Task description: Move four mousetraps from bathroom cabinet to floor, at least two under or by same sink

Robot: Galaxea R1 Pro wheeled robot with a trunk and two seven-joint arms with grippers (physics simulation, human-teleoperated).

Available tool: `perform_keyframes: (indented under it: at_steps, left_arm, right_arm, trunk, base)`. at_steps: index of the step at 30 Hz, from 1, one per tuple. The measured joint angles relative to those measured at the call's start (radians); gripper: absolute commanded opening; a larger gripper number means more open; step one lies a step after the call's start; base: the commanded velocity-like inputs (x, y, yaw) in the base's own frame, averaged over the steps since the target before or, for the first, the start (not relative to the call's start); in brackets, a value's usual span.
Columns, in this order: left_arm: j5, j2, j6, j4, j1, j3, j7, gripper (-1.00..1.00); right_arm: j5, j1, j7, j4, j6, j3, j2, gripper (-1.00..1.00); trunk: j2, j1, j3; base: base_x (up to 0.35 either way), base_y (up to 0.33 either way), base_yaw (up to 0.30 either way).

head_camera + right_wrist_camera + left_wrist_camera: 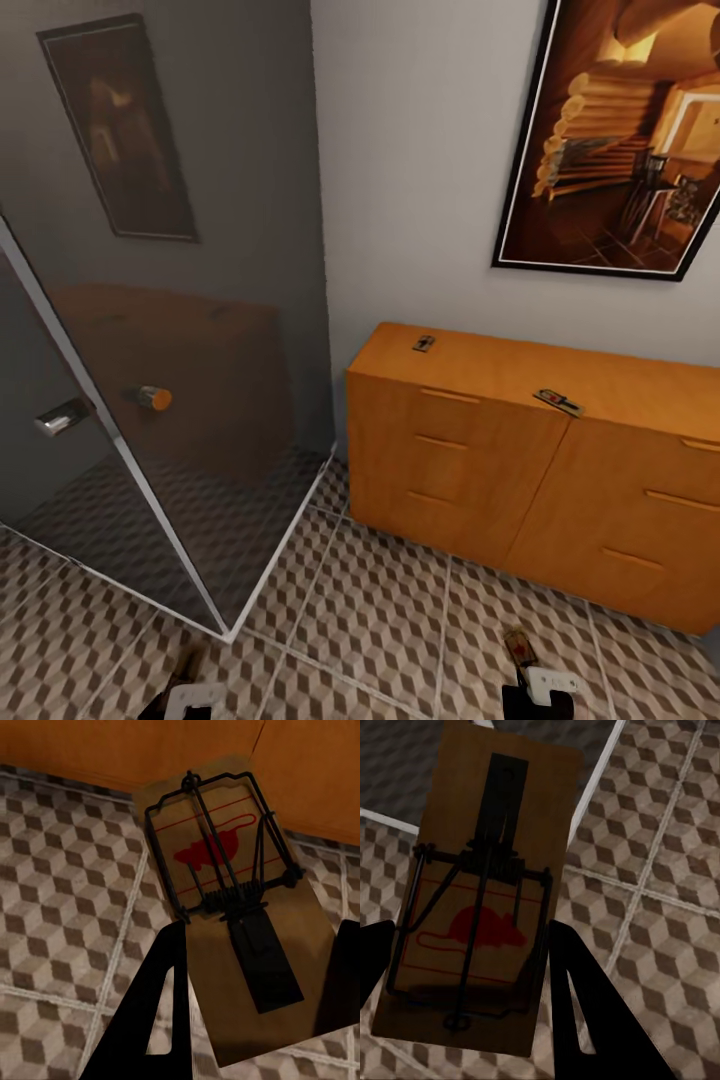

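Two mousetraps lie on top of the orange cabinet: one near its back left corner, another at the front edge in the middle. My left gripper is shut on a third mousetrap, held above the bathroom floor. My right gripper is shut on another mousetrap, held over the tiles just in front of the cabinet. Both grippers sit low at the near edge of the head view, left gripper and right gripper. The bathroom sink is out of view.
A dark glass shower enclosure with a white base frame juts out on the left, its corner near my left arm. A framed picture hangs above the cabinet. Patterned tiles stretch between the enclosure and the cabinet.
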Motion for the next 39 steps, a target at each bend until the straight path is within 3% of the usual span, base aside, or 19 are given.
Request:
perform_keyframes:
  at_steps: [39]
  left_arm:
    - [0.000,0.001,-0.002,0.000,0.000,0.001,-0.001,-1.00]
  right_arm:
    - [0.000,0.000,0.000,0.000,0.000,0.000,0.001,-1.00]
  trunk:
    - [0.000,0.000,-0.014]
  base:
    - [-0.256,0.147,0.263]
